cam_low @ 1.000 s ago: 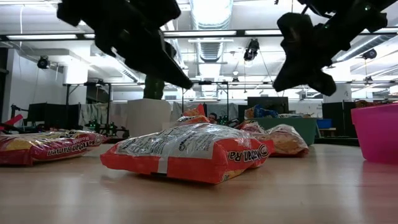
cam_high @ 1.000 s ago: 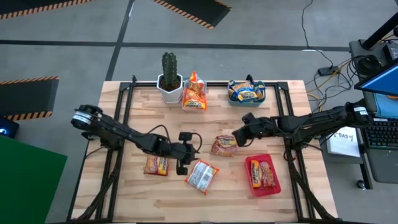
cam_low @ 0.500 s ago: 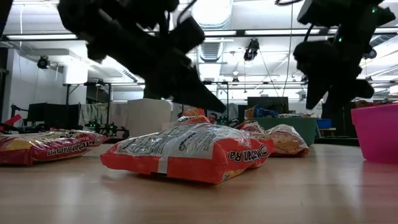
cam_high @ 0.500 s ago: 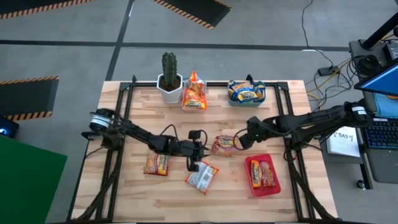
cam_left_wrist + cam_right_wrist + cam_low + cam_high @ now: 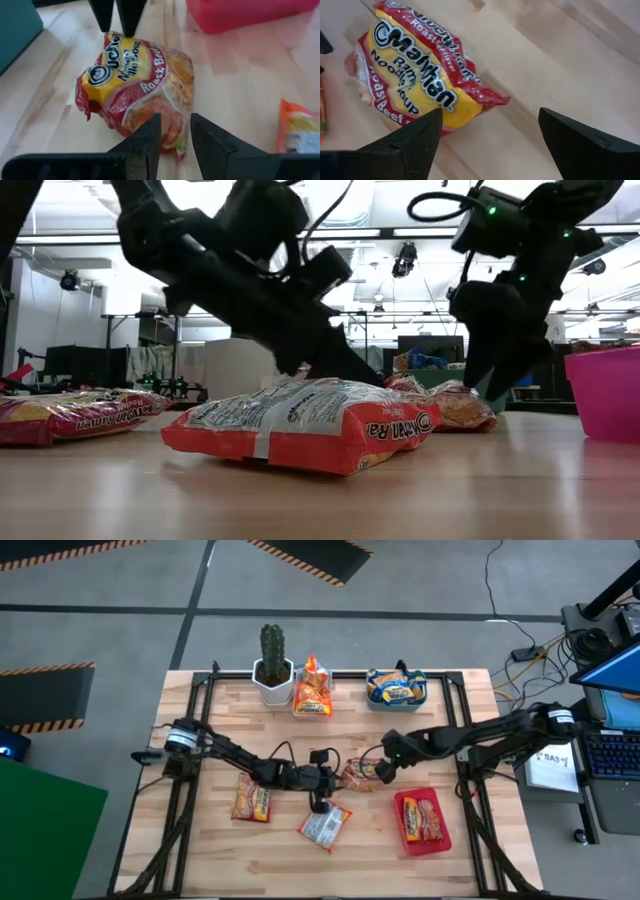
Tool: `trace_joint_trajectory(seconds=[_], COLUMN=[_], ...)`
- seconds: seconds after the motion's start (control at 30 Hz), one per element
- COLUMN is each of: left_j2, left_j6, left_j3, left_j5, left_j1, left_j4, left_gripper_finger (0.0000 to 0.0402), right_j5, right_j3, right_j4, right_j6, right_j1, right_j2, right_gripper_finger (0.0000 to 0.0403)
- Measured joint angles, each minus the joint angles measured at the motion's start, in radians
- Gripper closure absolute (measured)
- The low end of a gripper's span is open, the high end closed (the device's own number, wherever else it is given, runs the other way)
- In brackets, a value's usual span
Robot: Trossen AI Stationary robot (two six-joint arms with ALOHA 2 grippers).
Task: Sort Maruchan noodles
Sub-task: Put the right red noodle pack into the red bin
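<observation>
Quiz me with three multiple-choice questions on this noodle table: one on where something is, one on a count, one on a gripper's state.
1. Where does the cactus pot stand?
A. far edge of the table
B. in the red tray
C. between the two grippers

2. How many packets lie in the red tray?
A. none
B. one
C. three

3. How does the right gripper stand?
A. shut on a packet
B. open beside a packet
C. shut in the tray

Answers:
1 A: the cactus pot sits at the far edge.
2 B: one packet shows inside the red tray.
3 B: the right gripper has its fingers wide apart by the red-and-yellow packet.
</observation>
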Motion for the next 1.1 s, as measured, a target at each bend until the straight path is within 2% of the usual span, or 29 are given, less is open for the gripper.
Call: trace_joint_trajectory(seconds=[0.27, 0.7, 1.0, 1.1], left_j2=[0.062, 0.08, 0.08, 0.08], left_j6=[-0.028, -0.051, -0.07, -0.07], left_j3=[0.048, 0.055, 0.055, 0.055], left_j5=[0.0, -0.005, -0.011, -0.012], left_j1=[0.011, 0.033, 0.037, 0.036], left_j4=[0.016, 0.012, -0.02, -0.022], left_gripper_finger=[0.0314, 0.0314, 0.0314, 0.0314], right_j5=[-0.083, -0.09, -0.081, -0.081], right_j3=[0.0, 0.0, -0.027, -0.063], right_j4=[0.014, 0.014, 0.103, 0.182], right_j6=[0.002, 0.053, 0.046, 0.054], right_j1=[-0.033, -0.033, -0.033, -0.033], right_j2=[0.0, -0.008, -0.008, -0.008], right_gripper_finger=[0.0089, 0.0089, 0.009, 0.009])
